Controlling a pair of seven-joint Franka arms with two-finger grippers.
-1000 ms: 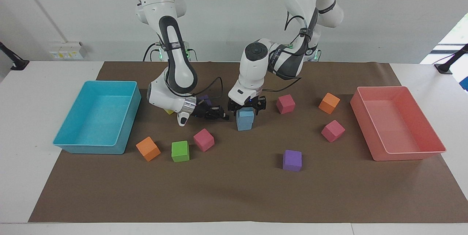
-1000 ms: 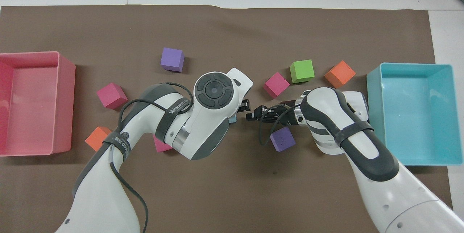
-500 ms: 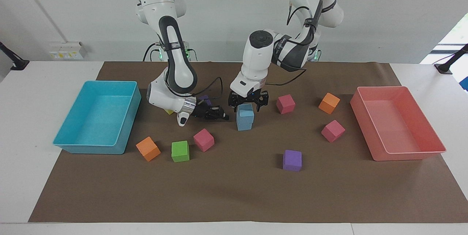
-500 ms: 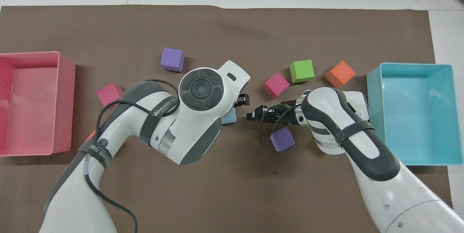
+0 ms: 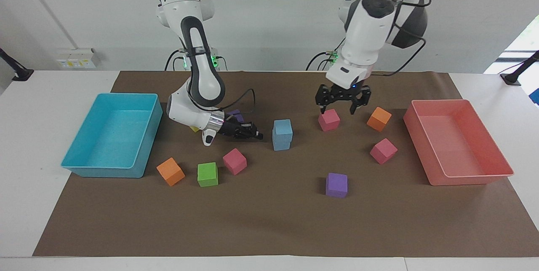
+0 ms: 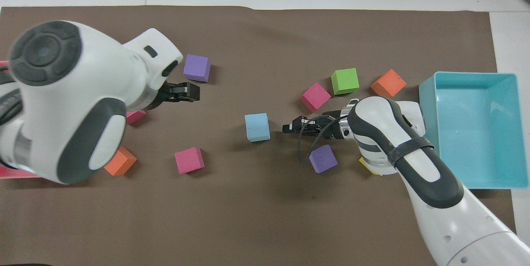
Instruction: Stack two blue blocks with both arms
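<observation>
A: Status, starting w/ what's closest to us?

B: Purple block (image 6: 323, 159) is nearest, w/ a yellow block (image 6: 366, 166) beside it, mostly hidden under my right arm. Same row toward my left arm's end: pink block (image 5: 329, 119) and orange block (image 5: 379, 119).

A: Tools?

B: My right tool (image 5: 255, 135) is low over the tabletop (image 5: 269, 220), lying about level, tip aimed at the blue stack and just beside it, not touching. Its fingers are pressed together. My left tool (image 5: 338, 108) is up in the air over the mat beyond that pink block, fingers (image 5: 321, 106) spread wide, holding nothing.

A: And the blue blocks?

B: Stacked. Top blue block (image 5: 282, 127) sits on the bottom blue block (image 5: 281, 143), edges about flush, mid-tabletop. Nothing touches them. From overhead only the top one shows.

A: Farther out?

B: Another pink block (image 5: 383, 151) toward my left arm's end. Toward my right arm's end: third pink block (image 5: 234, 161), then green block (image 5: 207, 174) and second orange block (image 5: 170, 171) side by side. Second purple block (image 5: 336, 185) is the farthest block. Blue tray (image 5: 113, 136) at my right arm's end, pink tray (image 5: 457, 142) at the left arm's.
</observation>
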